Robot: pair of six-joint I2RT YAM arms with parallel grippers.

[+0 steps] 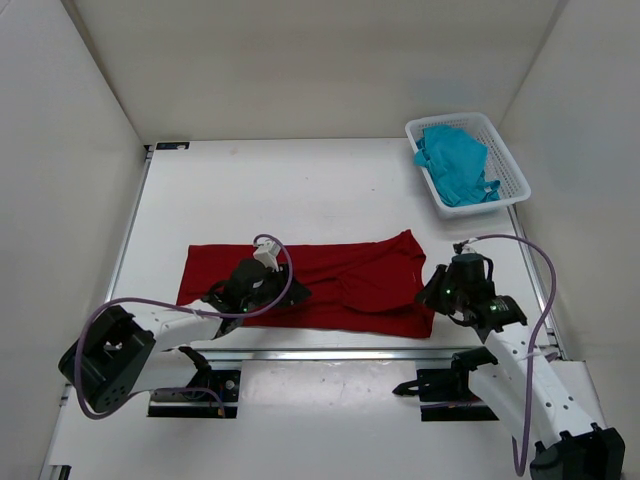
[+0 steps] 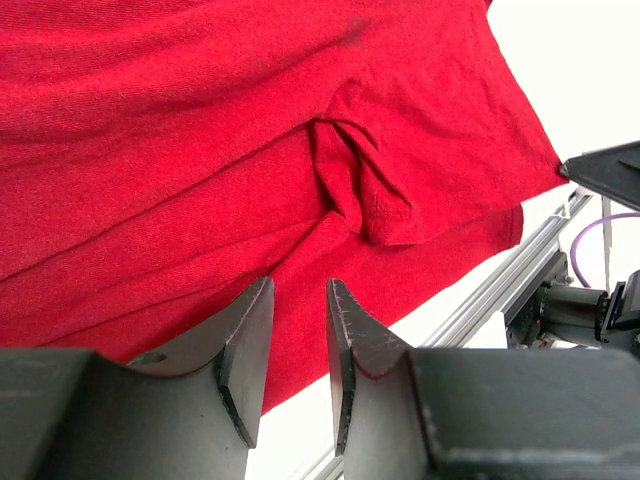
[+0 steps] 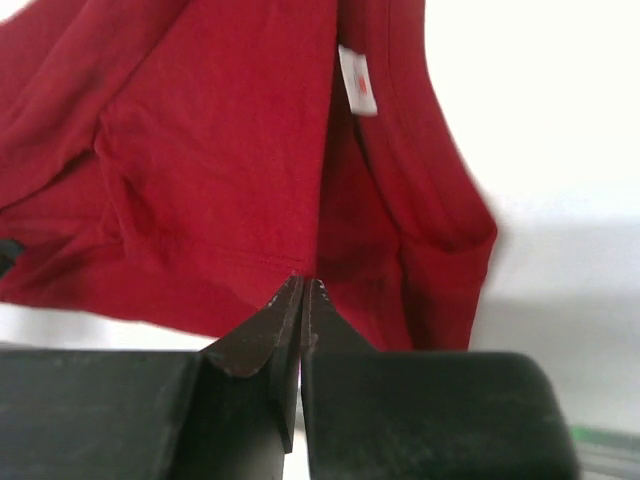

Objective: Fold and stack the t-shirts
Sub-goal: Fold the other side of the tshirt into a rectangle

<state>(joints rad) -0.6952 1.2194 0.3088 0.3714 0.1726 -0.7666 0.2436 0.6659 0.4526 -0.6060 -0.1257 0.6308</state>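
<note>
The top external camera looks down from high beyond the near hem of the dark red t-shirt (image 1: 330, 285), taking it all in. The left wrist camera, close above it, faces its right end; the right wrist camera shares that end.

Red shirt (image 1: 350, 278) partly under left arm (image 1: 180, 325); neck label (image 3: 357, 82) blurred, unreadable; teal shirt (image 1: 455, 165) bunched, shape unclear.

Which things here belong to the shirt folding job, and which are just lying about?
Job: red shirt, spread on the table; teal shirt, bunched in the basket.
Just there: white basket.
</note>
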